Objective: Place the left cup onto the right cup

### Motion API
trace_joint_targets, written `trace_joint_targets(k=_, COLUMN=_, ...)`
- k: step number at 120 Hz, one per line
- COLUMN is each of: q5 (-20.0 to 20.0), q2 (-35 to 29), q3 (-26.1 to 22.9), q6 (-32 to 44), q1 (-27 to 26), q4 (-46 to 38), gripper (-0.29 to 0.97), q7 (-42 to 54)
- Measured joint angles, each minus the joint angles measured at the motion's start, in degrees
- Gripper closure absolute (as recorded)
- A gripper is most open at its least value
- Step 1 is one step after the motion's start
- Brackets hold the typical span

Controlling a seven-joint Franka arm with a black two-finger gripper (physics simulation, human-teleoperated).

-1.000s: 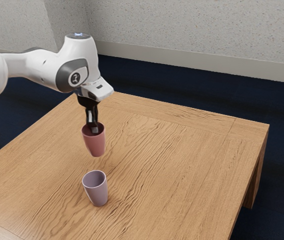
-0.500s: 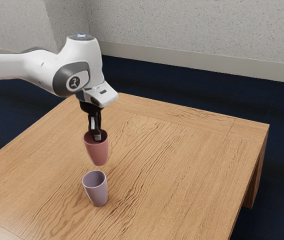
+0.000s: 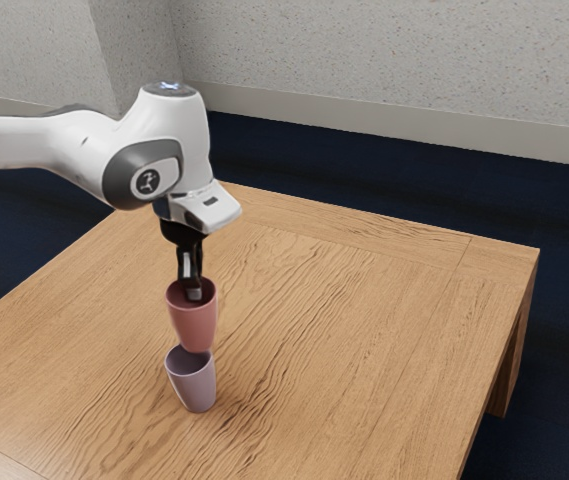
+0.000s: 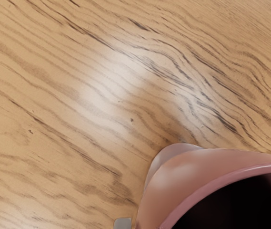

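My gripper [image 3: 193, 287] is shut on the rim of a pink cup [image 3: 193, 318], one finger inside it and one outside. The pink cup hangs upright with its base at the mouth of a lilac cup [image 3: 192, 379] that stands on the wooden table [image 3: 364, 320]. I cannot tell whether the two cups touch. In the wrist view the pink cup [image 4: 211, 191] looms just under my hand, and a sliver of the lilac cup's rim [image 4: 175, 151] peeks out behind it.
The tabletop runs on below the lilac cup to the bottom of the exterior view. Open tabletop stretches toward the exterior view's right and far side. Dark blue carpet [image 3: 414, 180] surrounds the table.
My hand has carried the pink cup down and slightly toward the exterior view's right, from well above the lilac cup to right at its mouth. The lilac cup has not moved.
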Motion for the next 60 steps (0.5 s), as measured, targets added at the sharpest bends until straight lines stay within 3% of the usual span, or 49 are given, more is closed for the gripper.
trace_joint_targets(k=28, q5=0.5, q2=-0.2, q3=0.0, q6=-0.6, q1=1.8, q4=0.0, gripper=0.79, q7=-1.1)
trace_joint_targets(k=60, q5=2.5, q2=-0.8, q3=0.1, q6=-1.9, q1=-2.5, q4=0.1, gripper=0.79, q7=-2.8)
